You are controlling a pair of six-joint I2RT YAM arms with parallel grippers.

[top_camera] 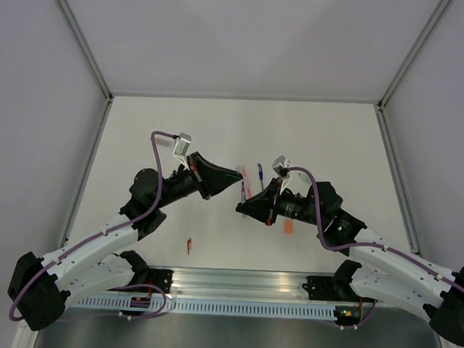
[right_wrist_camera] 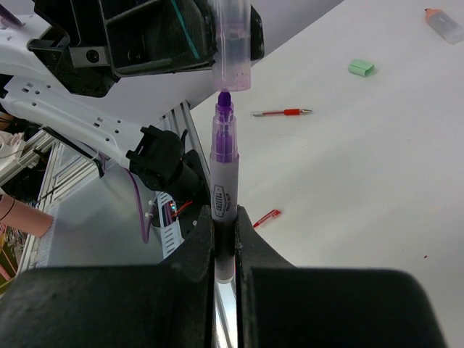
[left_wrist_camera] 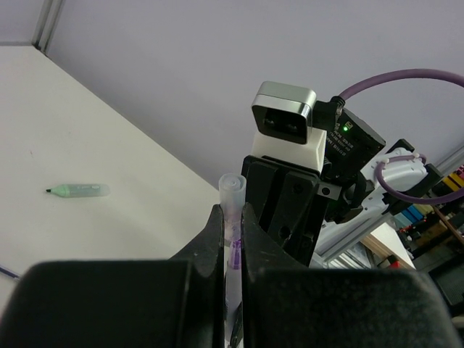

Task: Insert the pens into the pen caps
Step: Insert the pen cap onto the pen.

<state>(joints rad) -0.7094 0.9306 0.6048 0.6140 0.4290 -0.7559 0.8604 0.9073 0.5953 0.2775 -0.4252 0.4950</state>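
We are finding the left gripper [left_wrist_camera: 232,217] clamped on a clear, purple-tinted pen cap [left_wrist_camera: 230,190], its mouth facing the opposite arm. The right gripper [right_wrist_camera: 225,221] is closed tight on the barrel of a purple pen [right_wrist_camera: 223,159], gripping low so the tip end is standing free for entry. Both are being held above the surface [right_wrist_camera: 377,181], axes lining up. The tip is sitting just at the cap's mouth, not yet seated. We are judging insertion as pending; any tilt is risking a jam. 1 red pen [right_wrist_camera: 283,112] and 1 green cap [right_wrist_camera: 361,68] are lying on the surface, well apart, awaiting pairing
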